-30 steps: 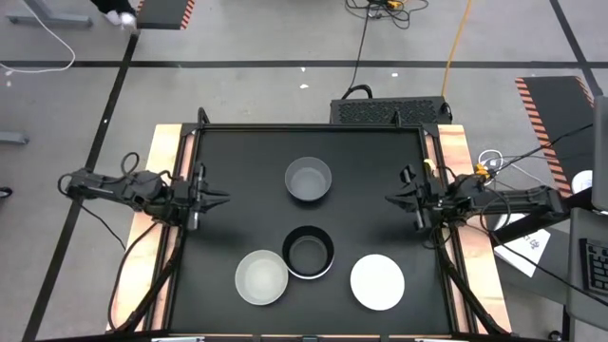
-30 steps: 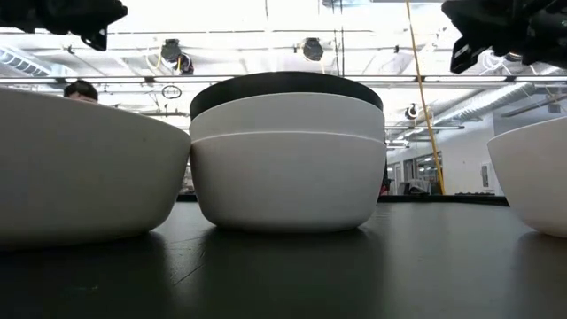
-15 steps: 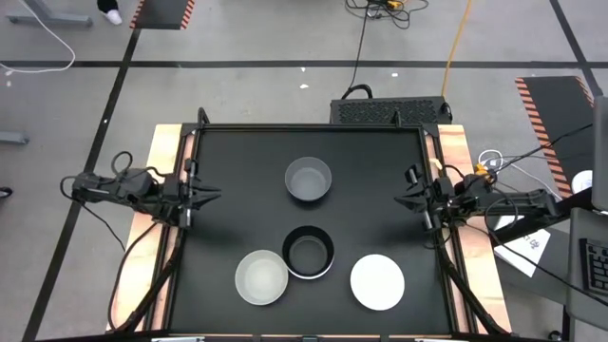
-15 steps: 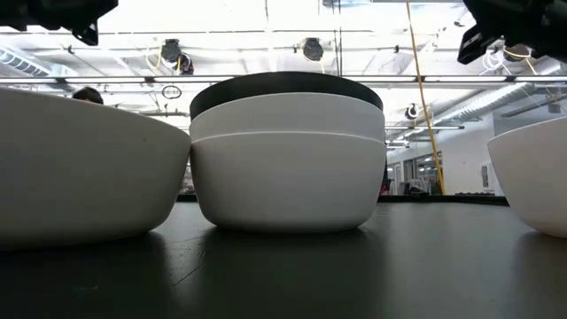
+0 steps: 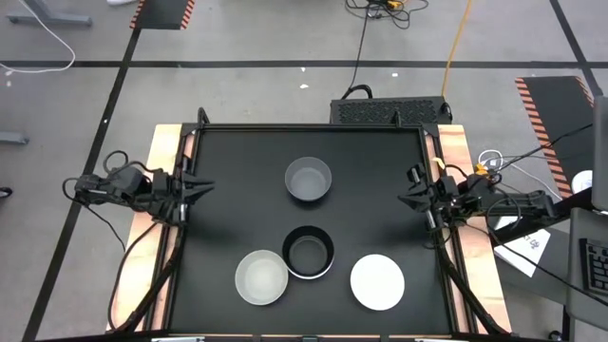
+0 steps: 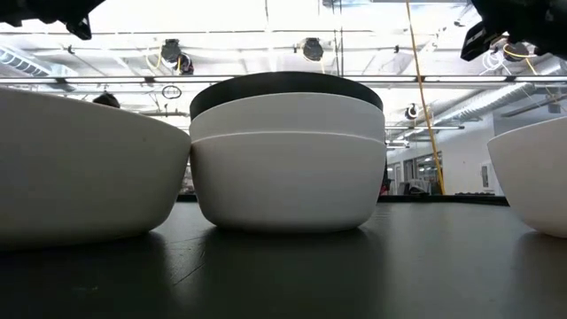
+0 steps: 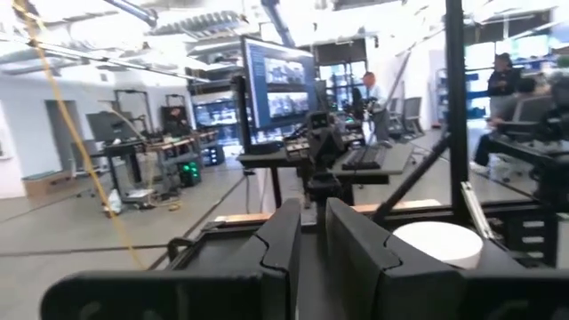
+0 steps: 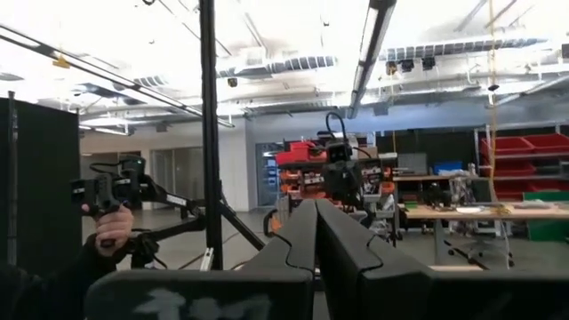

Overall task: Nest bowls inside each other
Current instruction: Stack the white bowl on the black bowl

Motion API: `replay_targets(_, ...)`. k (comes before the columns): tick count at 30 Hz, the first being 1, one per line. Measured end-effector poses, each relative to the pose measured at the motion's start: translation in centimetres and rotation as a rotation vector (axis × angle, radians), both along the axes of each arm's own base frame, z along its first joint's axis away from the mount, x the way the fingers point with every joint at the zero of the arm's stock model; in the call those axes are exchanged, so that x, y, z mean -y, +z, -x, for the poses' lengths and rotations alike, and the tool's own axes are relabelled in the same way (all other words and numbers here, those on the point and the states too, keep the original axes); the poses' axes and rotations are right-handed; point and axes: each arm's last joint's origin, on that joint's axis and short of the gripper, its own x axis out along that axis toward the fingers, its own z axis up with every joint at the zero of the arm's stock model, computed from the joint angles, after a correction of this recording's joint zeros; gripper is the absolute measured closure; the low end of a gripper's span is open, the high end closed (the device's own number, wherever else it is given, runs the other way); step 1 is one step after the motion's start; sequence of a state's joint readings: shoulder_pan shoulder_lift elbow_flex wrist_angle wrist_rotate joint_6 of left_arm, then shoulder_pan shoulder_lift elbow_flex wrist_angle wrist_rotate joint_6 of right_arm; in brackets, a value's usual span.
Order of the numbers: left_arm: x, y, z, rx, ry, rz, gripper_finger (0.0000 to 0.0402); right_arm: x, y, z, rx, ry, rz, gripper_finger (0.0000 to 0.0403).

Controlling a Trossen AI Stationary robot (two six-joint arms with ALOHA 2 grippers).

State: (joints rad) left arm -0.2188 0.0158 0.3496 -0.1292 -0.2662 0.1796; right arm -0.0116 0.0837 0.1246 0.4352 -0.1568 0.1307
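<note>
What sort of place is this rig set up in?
Probably a robotics lab or workshop: the black table stands on a bare floor with hazard-striped mats, and the wrist views show monitors on desks and red storage bins behind workbenches.

My two arms are dark and slim, with black cables looping behind each. The left pincer (image 5: 195, 186) and right pincer (image 5: 407, 197) end in black, angular fingers (image 7: 283, 238).

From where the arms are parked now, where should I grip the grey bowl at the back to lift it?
Pinch the grey bowl at its rim, coming straight down. It stands upright and open with clear mat around it. Either side works: the left gripper and right gripper sit about equally far away.
</note>
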Motion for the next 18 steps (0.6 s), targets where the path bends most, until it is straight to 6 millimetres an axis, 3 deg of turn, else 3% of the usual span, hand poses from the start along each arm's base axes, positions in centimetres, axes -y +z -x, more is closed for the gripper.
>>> replay_targets(7, -0.19, 0.04, 0.01, 0.002, 0.063, 0.018, 0.0341, 0.23, -0.41, 0.06, -0.039, -0.079, -0.020, 0.0403)
replay_targets(15, -0.96, -0.20, 0.16, -0.036, 0.345, 0.029, 0.0341, 0.63, -0.65, 0.27, -0.057, -0.219, -0.041, 0.0403)
replay_targets(18, -1.01, -0.19, 0.19, -0.036, 0.366, 0.030, 0.0341, 0.76, -0.92, 0.23, -0.085, -0.265, -0.051, 0.0403)
